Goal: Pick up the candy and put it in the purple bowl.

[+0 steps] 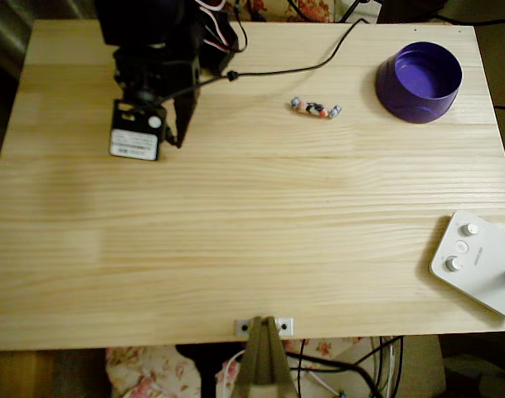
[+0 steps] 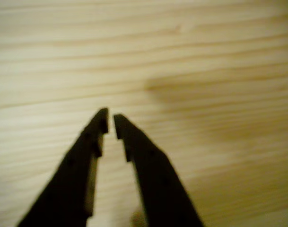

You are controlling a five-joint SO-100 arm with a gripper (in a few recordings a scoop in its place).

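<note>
Overhead view: one candy lying flat on the pale wooden table, long axis roughly left to right, well clear of the table edges. One purple bowl to its right, near but not touching, upright and with nothing visible inside. One black arm at upper left, its gripper well apart from the candy, pointing down toward the boards. One black cable trailing across the top of the table, passing above the candy without touching it. One white device with round knobs at the lower right corner.

Judged from its look: very light, firm in the middle, crinkly and somewhat slippery at the wrapper, not fragile. Best taken across the short waist of the body; twisted ends likely to crumple and slip out.

Wrist view: gripper with two dark fingers nearly closed, only a thin gap at the tips, nothing between them. Bare wood grain beneath, somewhat blurred.
</note>
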